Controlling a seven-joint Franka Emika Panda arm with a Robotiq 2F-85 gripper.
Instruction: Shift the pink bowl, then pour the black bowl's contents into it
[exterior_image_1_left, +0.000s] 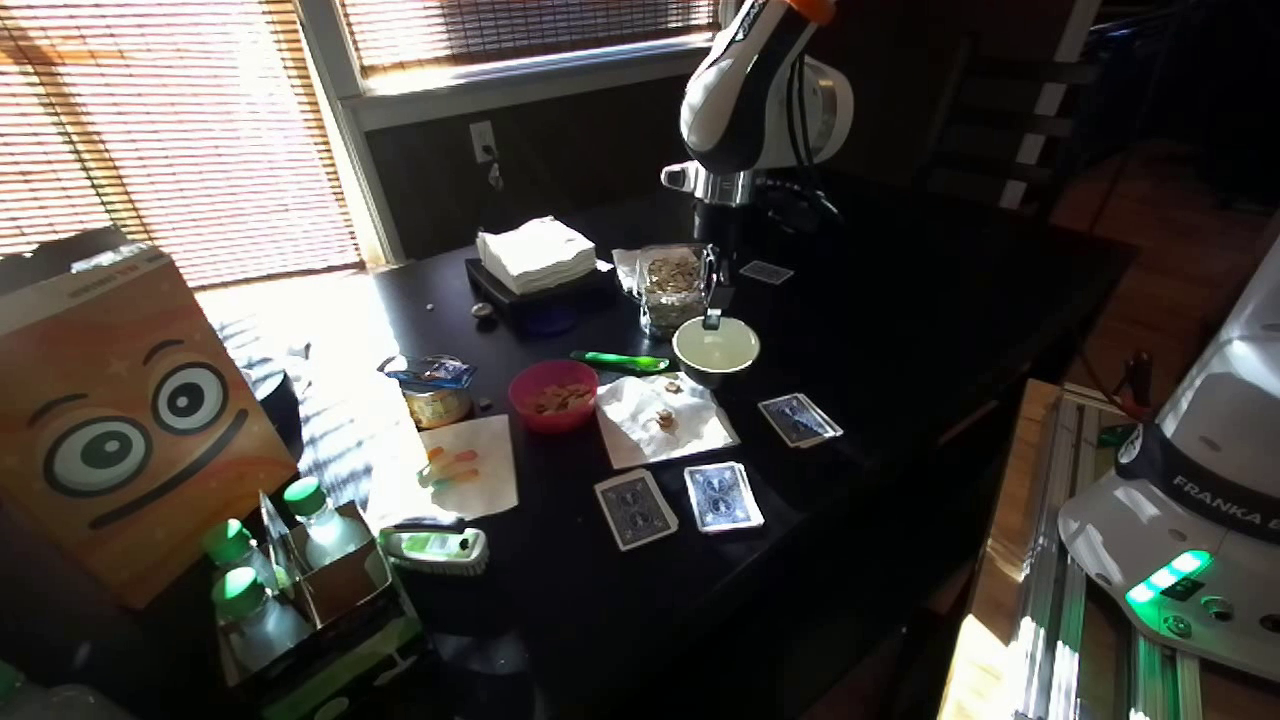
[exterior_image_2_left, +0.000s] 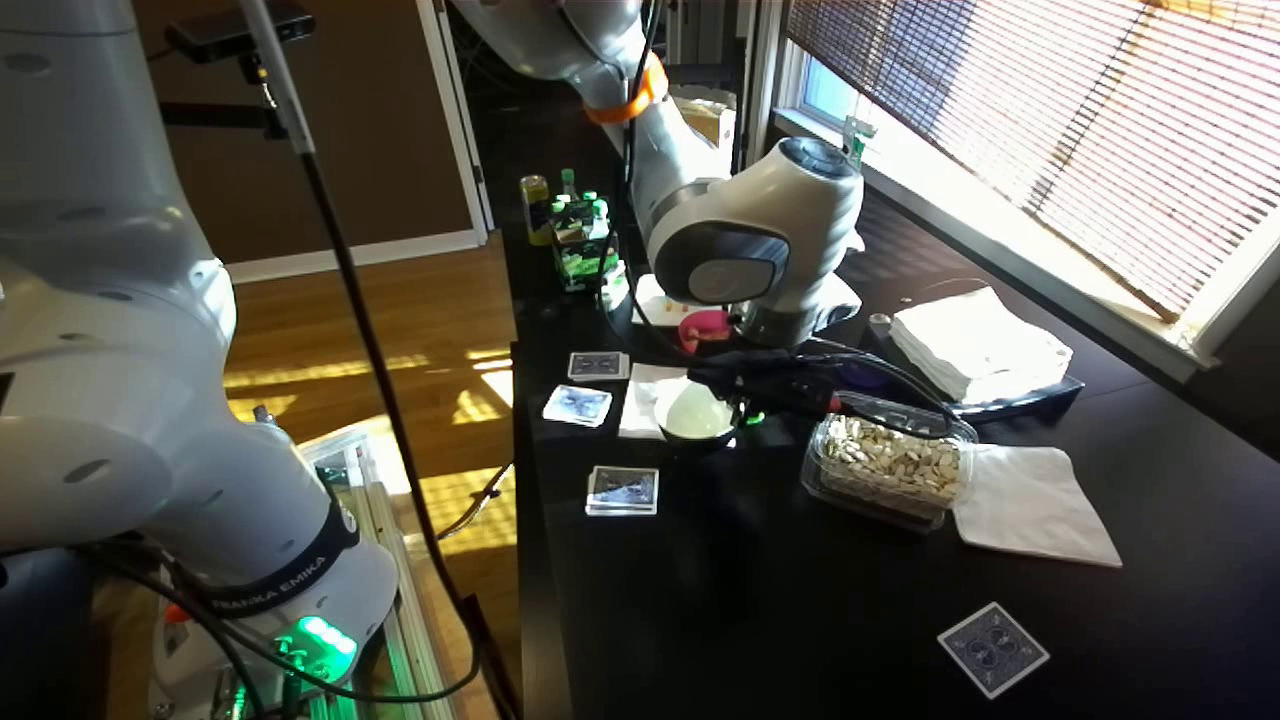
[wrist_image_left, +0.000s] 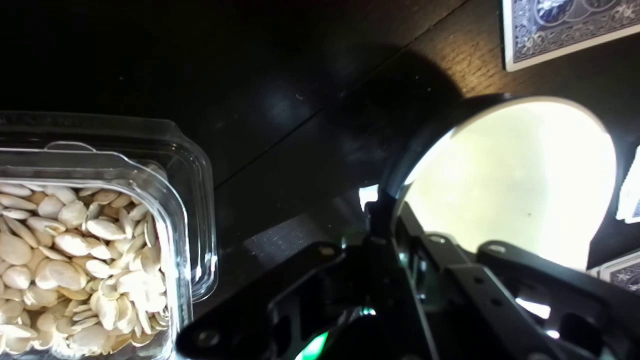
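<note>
The black bowl (exterior_image_1_left: 716, 345) has a dark outside and a cream-white inside with nothing visible in it. It also shows in an exterior view (exterior_image_2_left: 697, 412) and fills the right of the wrist view (wrist_image_left: 510, 180). My gripper (wrist_image_left: 394, 212) is shut on its rim, with one finger inside and one outside. I cannot tell whether the bowl touches the table. The pink bowl (exterior_image_1_left: 552, 424) stands on the table beyond a white napkin and holds several tan pieces. It is partly hidden by the arm in an exterior view (exterior_image_2_left: 706, 321).
A clear container of pumpkin seeds (exterior_image_2_left: 890, 465) stands close beside the gripper. A green utensil (exterior_image_1_left: 620, 361) and a napkin with small pieces (exterior_image_1_left: 665, 425) lie between the bowls. Card stacks (exterior_image_1_left: 724, 497), stacked napkins (exterior_image_1_left: 537, 255) and a bottle carton (exterior_image_1_left: 310, 590) stand around.
</note>
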